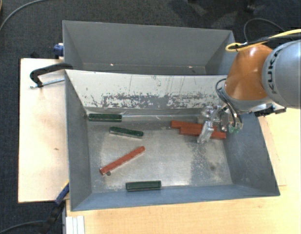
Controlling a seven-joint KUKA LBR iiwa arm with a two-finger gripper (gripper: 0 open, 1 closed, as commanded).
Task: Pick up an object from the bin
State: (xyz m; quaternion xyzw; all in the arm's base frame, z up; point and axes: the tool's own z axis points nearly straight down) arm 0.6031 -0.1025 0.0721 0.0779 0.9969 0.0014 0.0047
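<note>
We log the gripper (207, 132) low in the bin (77, 145); parted or closed, we cannot tell. A red-brown bar (186, 127) lies directly under the gripper, stretching leftward from it, with an orange stick (122, 161) well left.

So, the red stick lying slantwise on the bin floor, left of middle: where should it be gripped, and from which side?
Grip the red stick at mid-length, coming straight down from above and closing across its narrow width. It lies flat, long and thin, with bare floor on both long sides; the nearest dark green bar lies apart.
</note>
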